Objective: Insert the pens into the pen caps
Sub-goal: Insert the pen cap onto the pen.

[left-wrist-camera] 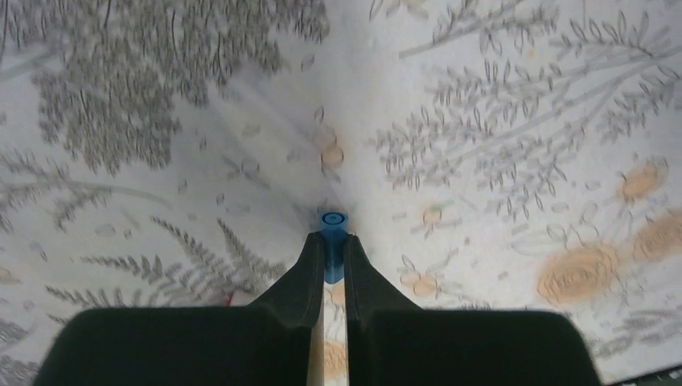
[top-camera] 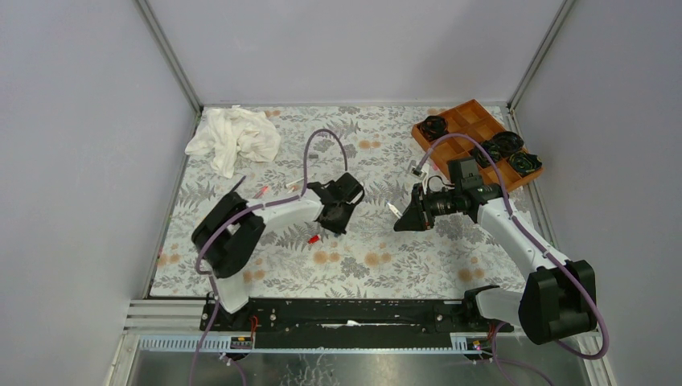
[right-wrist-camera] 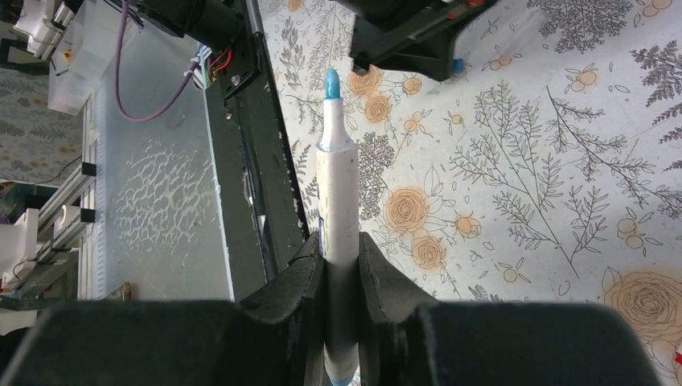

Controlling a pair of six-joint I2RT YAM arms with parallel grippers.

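Bright, even light, soft shadows; the tablecloth (left-wrist-camera: 482,88) looks blurred in the left wrist view.

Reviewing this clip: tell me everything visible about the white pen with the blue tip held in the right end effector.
The slim white plastic marker pen has an uncapped, pointed blue felt tip and a blue band at its rear end. The right end effector is shut on its lower barrel, with black fingers pressing on either side; nothing else touches it. It is held above the floral table cover, its tip projecting forward toward the left end effector.
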